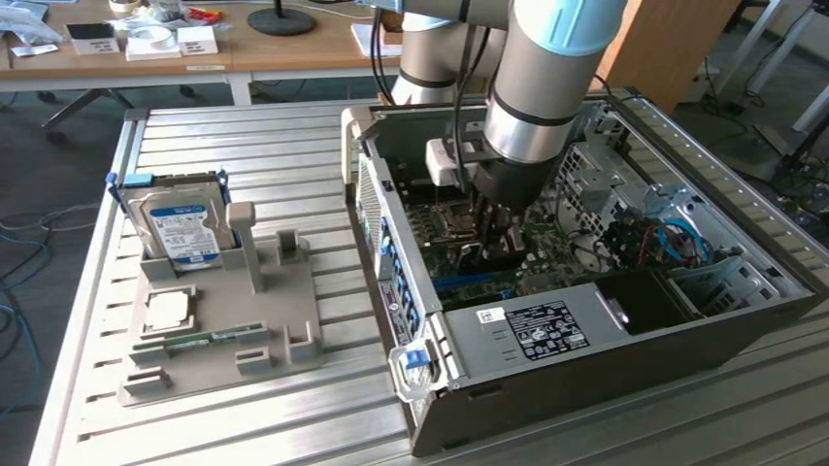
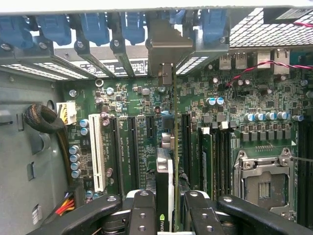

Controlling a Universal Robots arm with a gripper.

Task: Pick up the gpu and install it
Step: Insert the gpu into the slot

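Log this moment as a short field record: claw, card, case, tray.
claw: inside the open computer case, shut on the gpu
gpu: held edge-on above the motherboard, bracket end toward the rear slot covers
seating: cannot tell whether it sits in a slot
tray: grey fixture on the exterior view's left carries the hard drive and memory stick

Robot arm (image 1: 550, 68): silver-grey tubular body with pale blue joint caps.
Upper centre of the exterior view: black band, black cables, white box (image 1: 445, 161); lower edge of the wrist view: black gripper (image 2: 165, 215) with screw holes in its fingers (image 2: 142, 211).
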